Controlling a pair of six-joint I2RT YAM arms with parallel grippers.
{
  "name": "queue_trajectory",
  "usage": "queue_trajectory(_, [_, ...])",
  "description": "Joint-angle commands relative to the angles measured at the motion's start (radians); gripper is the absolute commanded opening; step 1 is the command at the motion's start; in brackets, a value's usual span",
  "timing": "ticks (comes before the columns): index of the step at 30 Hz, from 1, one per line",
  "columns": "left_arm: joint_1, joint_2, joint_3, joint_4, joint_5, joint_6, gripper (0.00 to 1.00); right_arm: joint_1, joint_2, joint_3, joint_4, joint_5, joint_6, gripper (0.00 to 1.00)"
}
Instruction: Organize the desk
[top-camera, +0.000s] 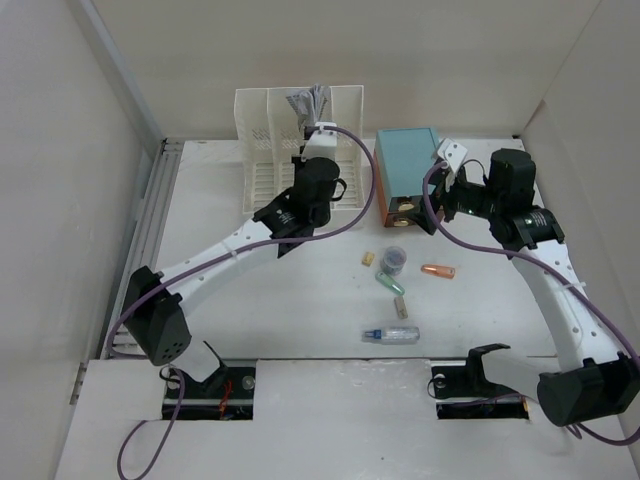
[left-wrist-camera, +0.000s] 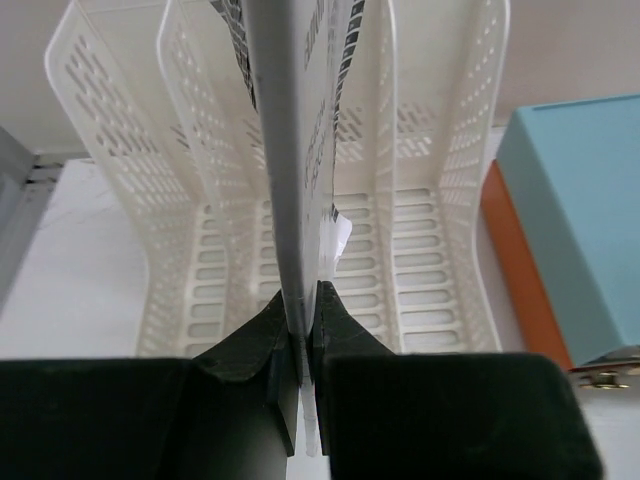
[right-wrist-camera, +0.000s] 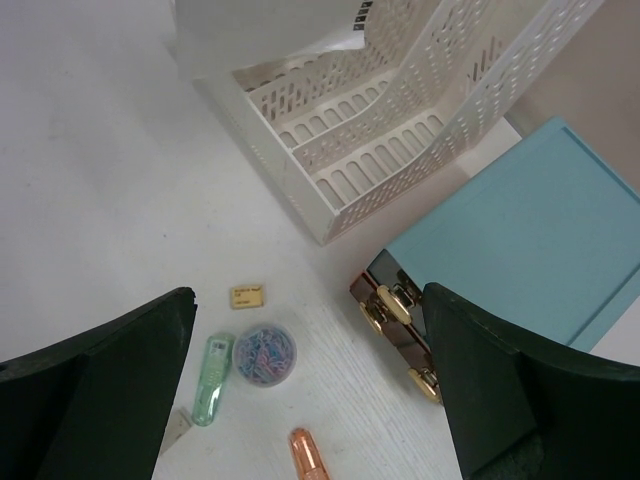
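Left gripper (left-wrist-camera: 300, 325): fingers were clamped on the lower edge of a thin bundle of printed sheets (left-wrist-camera: 295, 140), which stood on edge over the middle slots of the file rack (left-wrist-camera: 440, 200). Right gripper (right-wrist-camera: 308, 300): fingers were wide apart and held nothing. It hung right of the rack, near the teal box (right-wrist-camera: 540, 240).

The desk (top-camera: 300, 310) lay under the rack and spread out in front of it. On it, in front of the rack, lay a clip tub (top-camera: 393, 261) and other small loose items.

Risks, as judged:
- The sheets were pinched at one edge only, so the free end could fan out or bend.
- If the bundle met a divider instead of a slot, it would likely buckle or straddle two compartments.
- Pressing on could shove or tip the light rack.
- Letting go too soon would likely spill the pages in front of the rack.
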Motion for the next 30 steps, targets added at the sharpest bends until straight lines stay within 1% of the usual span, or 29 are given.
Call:
queue_trajectory(1, [0.025, 0.001, 0.064, 0.114, -0.064, 0.146, 0.00, -0.002, -0.008, 0.007, 0.040, -0.024, 0.005, 1.00])
queue_trajectory(5, [0.062, -0.010, 0.023, 0.127, 0.043, 0.129, 0.00, -0.002, -0.008, 0.007, 0.040, -0.024, 0.005, 1.00])
queue_trajectory(10, [0.062, -0.031, 0.023, 0.128, 0.092, 0.152, 0.00, -0.002, 0.002, 0.007, 0.031, -0.024, -0.005, 1.00])
queue_trajectory(11, [0.062, -0.031, 0.041, 0.128, 0.092, 0.152, 0.00, -0.002, 0.011, 0.007, 0.031, -0.024, -0.014, 1.00])
queue_trajectory(15, [0.062, 0.050, 0.093, 0.105, 0.112, 0.152, 0.00, -0.002, 0.011, 0.007, 0.031, -0.024, -0.014, 1.00])
queue_trajectory(18, [0.062, 0.108, 0.135, 0.085, 0.121, 0.120, 0.00, -0.011, 0.011, 0.007, 0.031, -0.024, -0.014, 1.00])
queue_trajectory(23, [0.062, 0.182, 0.213, 0.049, 0.132, 0.017, 0.00, -0.020, 0.011, 0.007, 0.031, -0.033, -0.014, 1.00])
queue_trajectory(26, [0.062, 0.228, 0.271, -0.006, 0.092, -0.038, 0.00, -0.020, 0.011, 0.007, 0.031, -0.033, -0.014, 1.00])
queue_trajectory(29, [0.080, 0.237, 0.281, -0.039, 0.066, -0.133, 0.00, -0.020, 0.011, 0.007, 0.031, -0.033, -0.023, 1.00])
queue_trajectory(30, [0.080, 0.237, 0.281, -0.052, 0.080, -0.167, 0.00, -0.020, 0.011, 0.007, 0.031, -0.033, -0.023, 1.00])
